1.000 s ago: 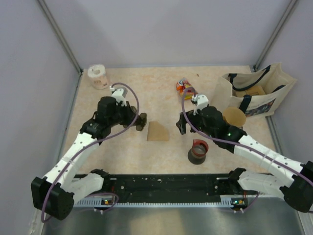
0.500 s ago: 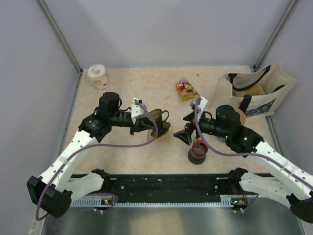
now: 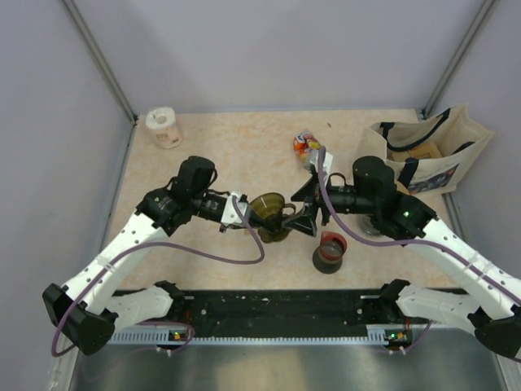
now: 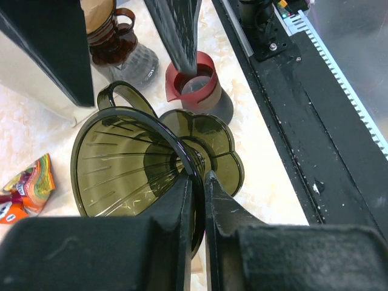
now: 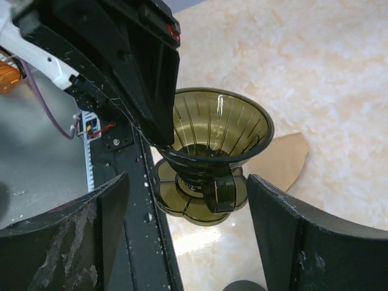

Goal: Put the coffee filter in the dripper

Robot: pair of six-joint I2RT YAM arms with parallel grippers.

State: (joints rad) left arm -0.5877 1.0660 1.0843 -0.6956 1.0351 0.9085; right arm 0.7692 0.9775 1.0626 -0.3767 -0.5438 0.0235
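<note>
Dripper [image 3: 269, 213] mid-table between both hands; cone axis near upright, mouth up, flange down, handle toward right hand [image 3: 299, 220]. Left hand [image 4: 195, 182] pinches its rim. Right hand's jaws spread wide, holding nothing. Coffee filter [image 5: 282, 160] flat on table [image 3: 212, 155] beside the flange
</note>
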